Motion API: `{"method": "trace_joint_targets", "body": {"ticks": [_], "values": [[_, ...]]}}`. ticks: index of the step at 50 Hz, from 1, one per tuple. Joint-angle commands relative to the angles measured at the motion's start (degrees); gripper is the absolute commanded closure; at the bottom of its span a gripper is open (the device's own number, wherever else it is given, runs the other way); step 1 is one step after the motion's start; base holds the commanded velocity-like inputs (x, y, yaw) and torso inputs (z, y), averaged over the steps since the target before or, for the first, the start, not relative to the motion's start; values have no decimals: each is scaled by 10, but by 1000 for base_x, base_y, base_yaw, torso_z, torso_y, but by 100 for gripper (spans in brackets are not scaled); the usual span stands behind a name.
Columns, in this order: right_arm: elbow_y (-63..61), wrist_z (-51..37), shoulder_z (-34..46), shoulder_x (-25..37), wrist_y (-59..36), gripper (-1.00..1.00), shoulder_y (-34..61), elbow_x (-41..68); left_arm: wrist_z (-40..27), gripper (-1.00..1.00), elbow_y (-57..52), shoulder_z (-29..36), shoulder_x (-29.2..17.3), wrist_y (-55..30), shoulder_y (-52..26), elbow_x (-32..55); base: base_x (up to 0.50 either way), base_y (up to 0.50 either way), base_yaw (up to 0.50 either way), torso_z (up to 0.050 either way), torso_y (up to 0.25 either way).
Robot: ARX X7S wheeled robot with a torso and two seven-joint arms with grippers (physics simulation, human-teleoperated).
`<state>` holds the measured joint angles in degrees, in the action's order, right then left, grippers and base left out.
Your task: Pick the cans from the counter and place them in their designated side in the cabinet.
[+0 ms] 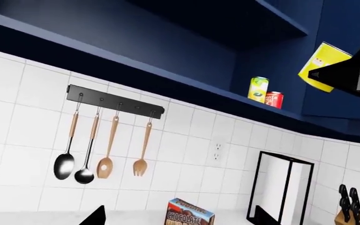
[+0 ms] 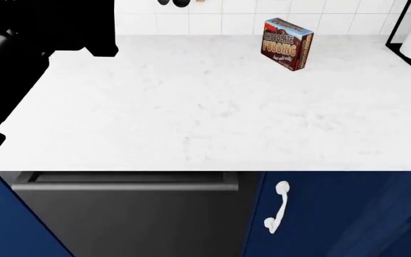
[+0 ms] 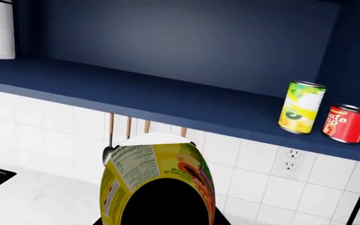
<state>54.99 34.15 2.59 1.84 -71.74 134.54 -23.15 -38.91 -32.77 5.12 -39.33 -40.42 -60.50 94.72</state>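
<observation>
Light lettering reading "CHOCOLATE PUDDING" is being shown on the brown cardboard box (image 2: 288, 44) standing near the back edge of the white marble-look counter (image 2: 191, 107). A yellow-labelled cylindrical can (image 3: 156, 183), printed with a nutrition panel, is being held clamped in the right gripper (image 1: 348, 70) before the dark blue cabinet shelf (image 3: 167, 101), where a yellow-green can (image 3: 301, 107) and a red can (image 3: 346, 123) are standing near its right end. Whether the left gripper is apart or together cannot be told.

A domestic kitchen is showing here: a white marble-look counter (image 2: 191, 107) is backing onto a white tiled wall (image 1: 17, 117), a utensil rail (image 1: 114, 101) is hanging ladles and spatulas, a knife block (image 1: 354, 213) is standing nearby, and navy cabinets (image 1: 186, 42) are holding cans (image 3: 302, 108).
</observation>
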Motion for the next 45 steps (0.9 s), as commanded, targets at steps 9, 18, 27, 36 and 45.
{"method": "trace_joint_targets", "body": {"ticks": [9,18,27,36,45], "values": [[5,-15,0,2,5,100,5,13,-6,-100,-7,-9,-11,3,-23,23,0,0,0,0,0],[5,-15,0,2,5,100,5,13,-5,-100,0,-2,-11,-2,-35,19,0,0,0,0,0],[5,-15,0,2,5,100,5,13,-9,-100,3,3,-11,-4,-47,21,12,-21,0,0,0],[5,-15,0,2,5,100,5,13,-9,-100,2,2,-13,-2,-44,19,146,-185,0,0,0],[5,-15,0,2,5,100,5,13,-10,-100,1,3,-13,-1,-46,19,210,-133,0,0,1]]}}
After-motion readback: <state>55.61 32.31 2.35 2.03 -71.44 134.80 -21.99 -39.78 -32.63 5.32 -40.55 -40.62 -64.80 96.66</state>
